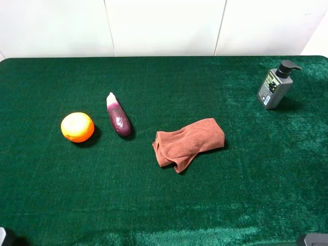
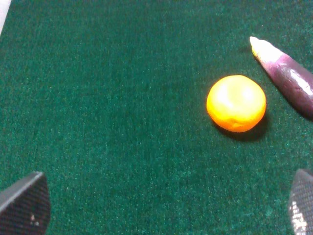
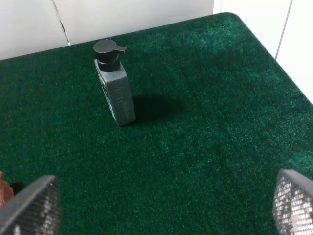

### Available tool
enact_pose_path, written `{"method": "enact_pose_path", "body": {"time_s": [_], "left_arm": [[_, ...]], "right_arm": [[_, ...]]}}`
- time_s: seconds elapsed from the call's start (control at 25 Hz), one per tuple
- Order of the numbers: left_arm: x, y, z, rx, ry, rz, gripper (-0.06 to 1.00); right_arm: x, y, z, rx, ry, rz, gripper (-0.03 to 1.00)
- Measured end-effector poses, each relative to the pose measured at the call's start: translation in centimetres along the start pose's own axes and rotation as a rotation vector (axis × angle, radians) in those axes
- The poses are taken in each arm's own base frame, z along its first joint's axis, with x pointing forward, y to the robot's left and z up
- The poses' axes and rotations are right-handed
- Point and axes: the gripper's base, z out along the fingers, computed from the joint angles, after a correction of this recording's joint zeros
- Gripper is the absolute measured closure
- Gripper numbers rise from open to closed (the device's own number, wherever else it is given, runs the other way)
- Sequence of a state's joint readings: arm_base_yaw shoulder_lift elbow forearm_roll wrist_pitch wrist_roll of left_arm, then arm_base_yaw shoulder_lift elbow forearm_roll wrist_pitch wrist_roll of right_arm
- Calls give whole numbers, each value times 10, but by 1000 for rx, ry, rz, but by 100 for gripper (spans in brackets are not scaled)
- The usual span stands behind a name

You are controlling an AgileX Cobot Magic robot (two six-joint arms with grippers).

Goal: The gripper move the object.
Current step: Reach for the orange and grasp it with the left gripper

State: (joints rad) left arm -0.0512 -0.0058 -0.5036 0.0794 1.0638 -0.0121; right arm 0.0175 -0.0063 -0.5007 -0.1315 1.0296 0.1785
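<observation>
Orange [image 1: 77, 126], lying where?
— On the green bench [image 1: 154, 205], left side, just beside the eggplant [image 1: 119, 119] but apart from it. Untouched.
— Left tool [image 2: 164, 210]?
— Spread wide, empty, hovering short of the orange, not centred on it.
— Right tool [image 3: 161, 205]?
— Also spread wide, empty, facing the bottle [image 3: 115, 88]; well apart from the orange.
— Step in hand?
— Approach, probably; no grasp yet.
— Needed next?
— Centring the left tool over the orange, coming down, closing gently around its middle. Worth minding the eggplant: little room on that side. Cloth [image 1: 188, 142] well clear.
</observation>
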Motion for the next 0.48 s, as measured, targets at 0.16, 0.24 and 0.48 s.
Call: {"method": "enact_pose_path", "body": {"time_s": [0.16, 0.24, 0.48], "left_arm": [[0, 0, 0, 0, 0, 0, -5], [0, 0, 0, 0, 0, 0, -5], [-1, 0, 1, 0, 10, 0, -5]], "right_arm": [[0, 0, 0, 0, 0, 0, 31], [0, 0, 0, 0, 0, 0, 31], [0, 0, 0, 0, 0, 0, 31]]}}
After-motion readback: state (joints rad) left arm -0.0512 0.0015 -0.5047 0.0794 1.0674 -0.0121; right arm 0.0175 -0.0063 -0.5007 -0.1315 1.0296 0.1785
